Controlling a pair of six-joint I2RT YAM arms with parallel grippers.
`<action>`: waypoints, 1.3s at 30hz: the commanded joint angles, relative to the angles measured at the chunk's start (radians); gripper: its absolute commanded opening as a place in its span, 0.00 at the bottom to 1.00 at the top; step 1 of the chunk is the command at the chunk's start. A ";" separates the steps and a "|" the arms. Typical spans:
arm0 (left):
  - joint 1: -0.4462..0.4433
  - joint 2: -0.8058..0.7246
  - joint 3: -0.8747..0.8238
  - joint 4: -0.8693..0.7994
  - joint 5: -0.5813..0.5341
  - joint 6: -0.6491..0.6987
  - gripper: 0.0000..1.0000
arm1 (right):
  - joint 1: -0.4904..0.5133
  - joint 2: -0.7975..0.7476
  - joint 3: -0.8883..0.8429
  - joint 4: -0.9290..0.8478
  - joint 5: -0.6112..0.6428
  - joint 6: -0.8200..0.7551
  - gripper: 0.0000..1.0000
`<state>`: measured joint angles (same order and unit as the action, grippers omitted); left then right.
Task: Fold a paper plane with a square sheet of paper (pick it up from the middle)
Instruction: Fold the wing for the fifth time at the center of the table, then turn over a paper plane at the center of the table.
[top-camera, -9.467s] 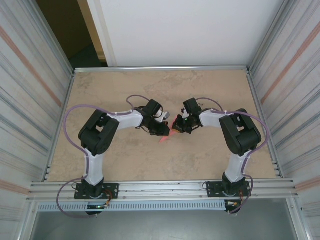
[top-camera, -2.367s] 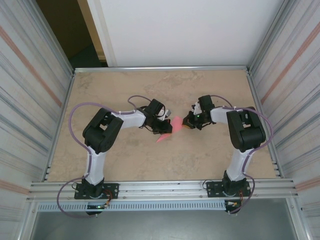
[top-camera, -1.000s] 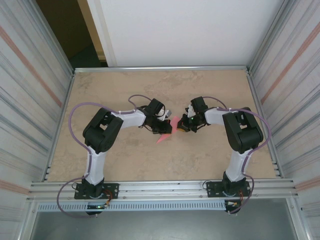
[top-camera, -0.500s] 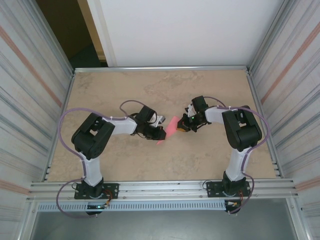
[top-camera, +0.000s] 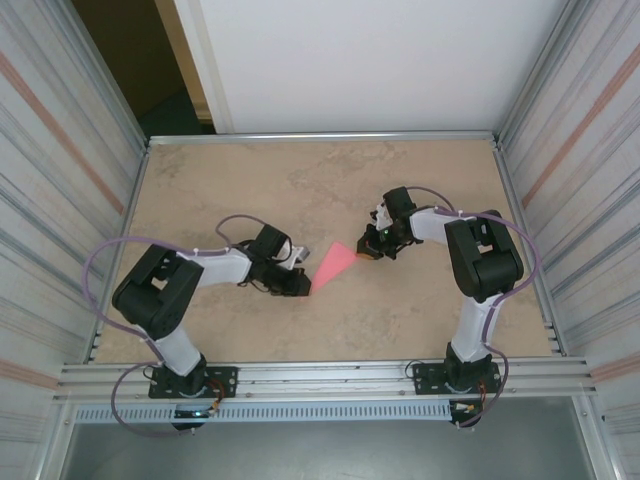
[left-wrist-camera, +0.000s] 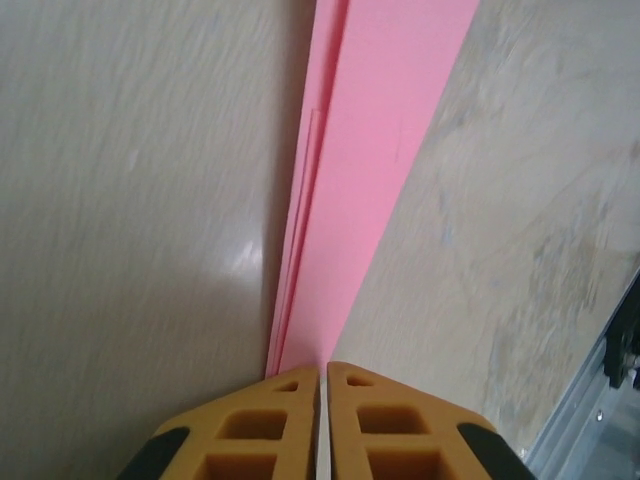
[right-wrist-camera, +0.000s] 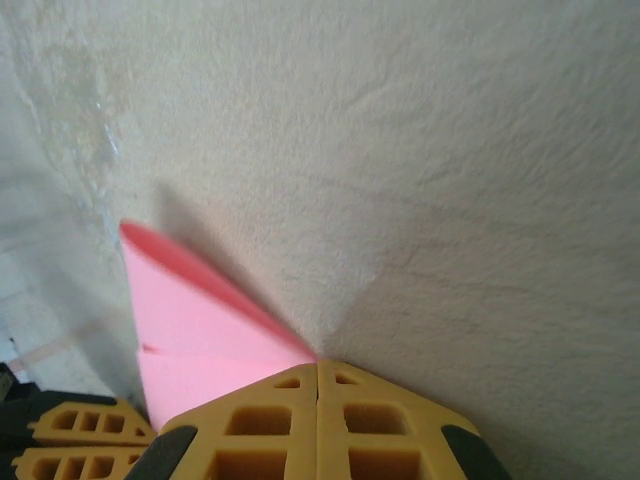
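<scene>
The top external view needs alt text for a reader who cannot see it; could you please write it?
A folded pink paper, narrow and pointed, spans the gap between two robot grippers at the middle of a beige table. The left gripper pinches its pointed end and the right gripper its wider end.

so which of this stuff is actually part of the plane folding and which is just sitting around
In the job: pink paper plane; left fingers and right fingers, each pinching one end of it.
Just there: table; front metal rail; corrugated side wall.
</scene>
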<state>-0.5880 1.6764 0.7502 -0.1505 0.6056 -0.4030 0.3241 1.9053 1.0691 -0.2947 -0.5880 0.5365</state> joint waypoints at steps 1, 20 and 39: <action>0.016 -0.080 -0.008 -0.149 -0.029 0.023 0.14 | 0.008 -0.019 0.045 -0.044 0.037 -0.047 0.06; 0.297 -0.516 0.037 -0.264 -0.186 -0.052 0.83 | 0.238 -0.318 0.082 -0.297 0.512 0.338 0.60; 0.395 -0.612 -0.007 -0.307 -0.259 -0.037 0.99 | 0.565 0.041 0.408 -0.543 0.713 0.774 0.70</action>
<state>-0.1974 1.0981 0.7509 -0.4507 0.3466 -0.4484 0.8909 1.9217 1.4391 -0.7799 0.0784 1.2385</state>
